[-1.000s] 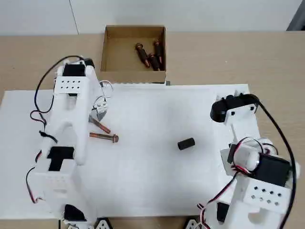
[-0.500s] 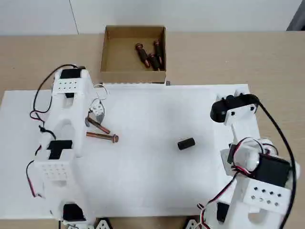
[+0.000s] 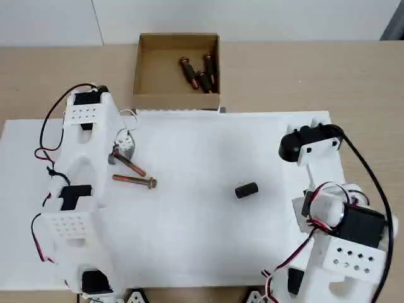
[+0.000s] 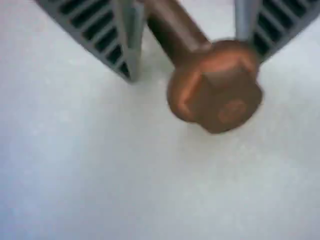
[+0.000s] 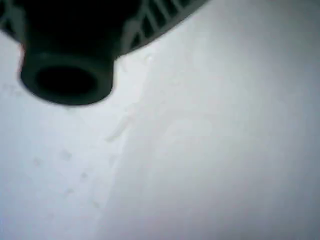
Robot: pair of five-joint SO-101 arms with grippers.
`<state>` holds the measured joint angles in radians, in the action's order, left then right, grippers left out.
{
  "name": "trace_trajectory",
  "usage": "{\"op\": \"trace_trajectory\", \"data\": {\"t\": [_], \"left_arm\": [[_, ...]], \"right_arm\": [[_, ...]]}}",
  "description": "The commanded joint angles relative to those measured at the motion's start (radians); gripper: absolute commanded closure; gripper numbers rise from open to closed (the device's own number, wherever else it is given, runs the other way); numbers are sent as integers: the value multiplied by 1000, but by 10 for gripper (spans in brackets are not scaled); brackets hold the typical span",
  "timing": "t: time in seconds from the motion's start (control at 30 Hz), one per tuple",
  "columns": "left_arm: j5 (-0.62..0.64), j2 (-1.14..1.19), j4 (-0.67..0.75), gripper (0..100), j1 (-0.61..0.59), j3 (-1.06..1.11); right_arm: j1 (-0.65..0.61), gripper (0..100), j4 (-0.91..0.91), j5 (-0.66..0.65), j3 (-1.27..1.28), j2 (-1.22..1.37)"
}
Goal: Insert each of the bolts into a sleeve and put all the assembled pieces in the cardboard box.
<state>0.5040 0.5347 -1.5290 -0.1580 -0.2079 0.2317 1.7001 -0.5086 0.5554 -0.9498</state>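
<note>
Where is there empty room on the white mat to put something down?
Biggest bare patch of white mat: near edge, between both arm bases and the loose sleeve. Also bare: between the cardboard box and that sleeve. Crowded: beside the left gripper, where two bolts lie; the right gripper holds another sleeve.

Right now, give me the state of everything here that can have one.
left gripper: open, astride the slanted bolt
slanted bolt: lying down, no sleeve
horizontal bolt: lying loose, no sleeve
right gripper: shut on the gripped sleeve
gripped sleeve: held, bore empty
loose sleeve: on its side, no bolt
cardboard box: open, assembled pieces inside
</note>
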Motion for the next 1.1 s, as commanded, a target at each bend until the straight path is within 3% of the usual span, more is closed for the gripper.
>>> {"op": "trace_trajectory", "data": {"t": [0.0,0.1,0.23,0.5,0.73,1.07], "left_arm": [[3,31,25,878,-34,-27],[3,77,25,892,-32,-28],[2,107,25,996,-26,-30],[0,104,11,994,-14,-53],[-3,104,-216,994,28,-335],[-78,103,-226,994,144,-547]], "right_arm": [[7,992,7,11,-5,-13],[7,992,7,11,-5,-12],[7,992,7,11,-5,-12],[2,992,1,11,-5,-12],[1,992,12,12,-37,-22],[4,991,10,247,-109,-22]]}}
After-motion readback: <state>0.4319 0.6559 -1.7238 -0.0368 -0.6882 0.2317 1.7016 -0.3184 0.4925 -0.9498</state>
